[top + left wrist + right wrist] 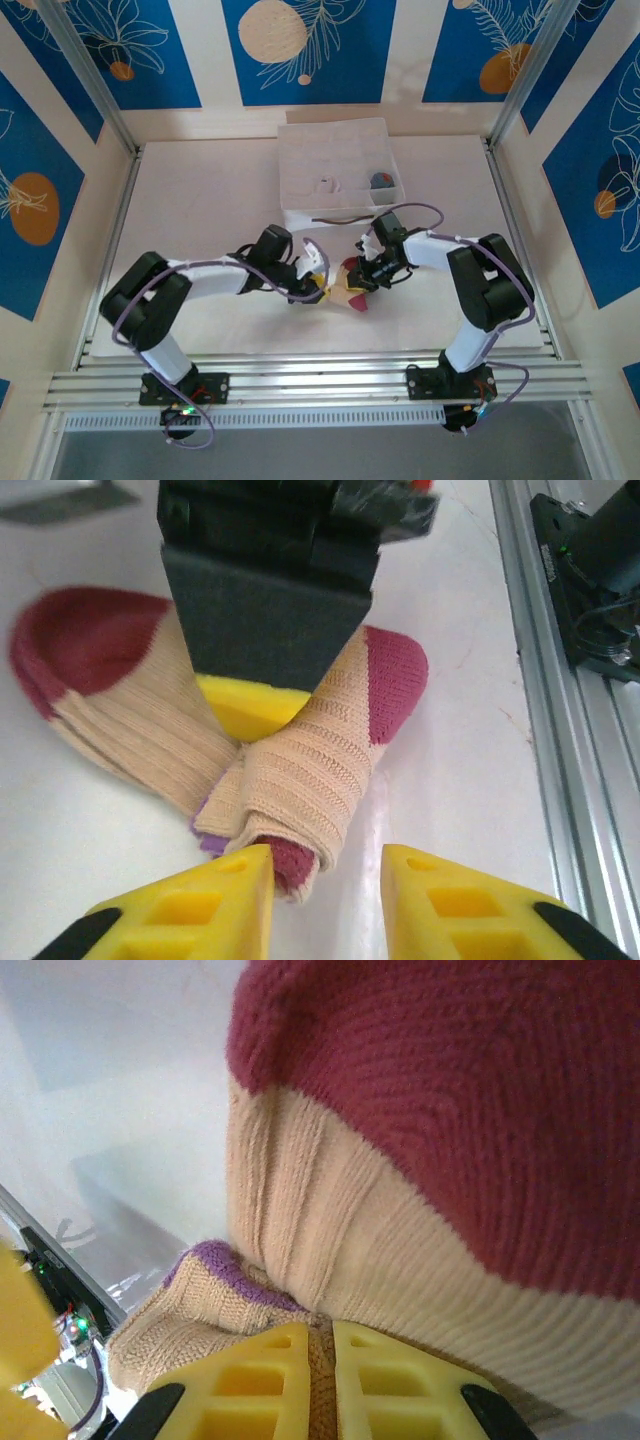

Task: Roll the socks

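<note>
Yellow fingers (200,910) of my left end effector (325,870) stand apart and hold nothing; the folded edge of the tan sock (300,770) lies at the mouth of the gap. I read my right end effector (320,1345) as nearly closed, its pads pinching ribbed tan fabric below the maroon toe. Sock on the white worktop (460,730), near centre, between both arms. Behind it, a white compartment box (300,150) holds a grey sock (381,181) in a right-hand cell.

Tan ribbed sock (300,770), maroon ends, folded over itself, purple cuff edge showing
</note>
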{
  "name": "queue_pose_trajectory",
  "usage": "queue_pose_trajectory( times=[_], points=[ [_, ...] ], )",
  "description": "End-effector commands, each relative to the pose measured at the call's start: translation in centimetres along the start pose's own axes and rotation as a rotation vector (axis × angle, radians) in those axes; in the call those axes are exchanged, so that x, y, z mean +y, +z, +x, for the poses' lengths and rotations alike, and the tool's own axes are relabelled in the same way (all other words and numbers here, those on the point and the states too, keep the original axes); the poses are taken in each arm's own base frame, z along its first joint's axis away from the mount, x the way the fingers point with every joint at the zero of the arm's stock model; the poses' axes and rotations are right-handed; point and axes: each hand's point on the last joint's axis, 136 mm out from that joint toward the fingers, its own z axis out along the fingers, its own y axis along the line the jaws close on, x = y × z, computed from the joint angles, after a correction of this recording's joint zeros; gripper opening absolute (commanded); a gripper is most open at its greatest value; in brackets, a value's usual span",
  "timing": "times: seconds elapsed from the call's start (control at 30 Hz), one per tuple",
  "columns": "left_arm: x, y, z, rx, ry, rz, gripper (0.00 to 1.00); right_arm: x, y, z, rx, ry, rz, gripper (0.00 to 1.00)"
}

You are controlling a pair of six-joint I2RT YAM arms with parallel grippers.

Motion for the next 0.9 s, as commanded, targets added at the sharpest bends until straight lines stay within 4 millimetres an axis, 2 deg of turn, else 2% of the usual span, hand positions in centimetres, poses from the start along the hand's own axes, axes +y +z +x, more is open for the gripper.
queue_pose_trajectory(
  times=[0.0,0.1,0.17,0.33,0.5,0.53,0.6,0.67,0.73,0.77,0.87],
  points=[
    [-0.3,0.5,0.5,0.026,0.286,-0.092,0.41,-3.7,1.2,2.4,0.096,0.089,0.145,0.01],
    [-1.4,1.6,0.6,0.059,0.489,-0.129,0.47,-3.4,1.4,2.5,0.102,0.069,0.137,0.01],
    [-1.4,2.3,0.4,0.070,0.581,-0.165,0.50,-3.1,1.6,2.5,0.107,0.049,0.133,0.01],
    [-0.9,3.9,-0.3,0.091,0.683,-0.183,0.54,-2.6,1.8,2.5,0.112,0.004,0.129,0.01],
    [-1.0,5.5,2.1,0.194,0.698,-0.122,0.52,-2.1,1.7,2.2,0.108,-0.024,0.113,0.01],
    [-1.0,5.6,2.7,0.211,0.698,-0.120,0.49,-2.0,1.6,2.1,0.104,-0.032,0.108,0.00],
    [-1.1,5.5,3.5,0.239,0.690,-0.110,0.32,-1.6,1.4,1.9,0.086,-0.055,0.093,0.04],
    [-1.7,5.2,3.8,0.264,0.662,-0.071,0.00,-1.1,0.7,1.3,0.046,-0.076,0.078,0.15],
    [-2.3,4.9,3.6,0.282,0.605,-0.037,0.00,-0.6,-0.3,0.8,-0.009,-0.094,0.059,0.36],
    [-2.7,4.8,3.6,0.291,0.569,-0.009,0.00,-0.2,-1.1,0.5,-0.048,-0.104,0.045,0.42],
    [-4.0,4.6,3.8,0.323,0.458,0.094,0.00,0.5,-3.3,0.0,-0.154,-0.123,0.006,0.50]
  ],
)
